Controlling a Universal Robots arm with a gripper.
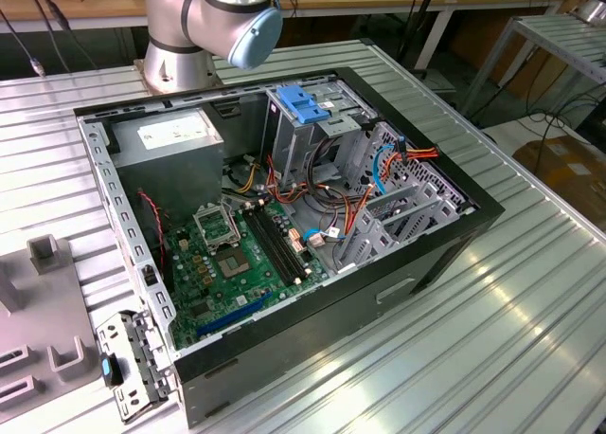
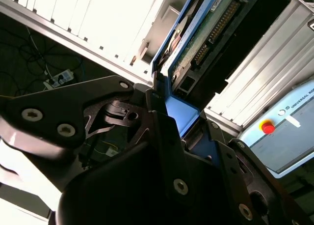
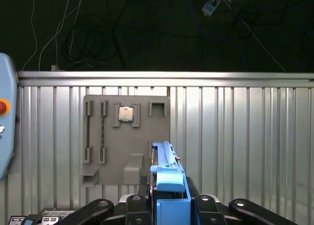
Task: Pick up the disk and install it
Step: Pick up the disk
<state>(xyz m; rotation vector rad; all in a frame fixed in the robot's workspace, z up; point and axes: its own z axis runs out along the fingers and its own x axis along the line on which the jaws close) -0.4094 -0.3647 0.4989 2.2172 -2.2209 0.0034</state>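
My gripper (image 3: 169, 198) is shut on the disk (image 3: 168, 178), which it holds edge-on. The disk's blue plastic rail frame sticks out between the black fingers (image 3: 206, 205). In the second wrist view the disk (image 2: 203, 36) shows its green circuit-board side and connector, with the blue frame clamped in the gripper (image 2: 171, 104). The disk hangs in the air above the ribbed metal table (image 3: 235, 136). In the exterior view the open computer case (image 1: 284, 216) lies on the table, with the blue-topped drive cage (image 1: 303, 107) at its far side.
A grey fixture plate (image 3: 105, 136) carrying a small square chip (image 3: 126, 113) lies on the table below the gripper. A pendant with a red button (image 2: 267, 127) sits beside it. Inside the case are the grey power supply (image 1: 170, 135), the motherboard (image 1: 237, 254) and loose cables (image 1: 379, 169).
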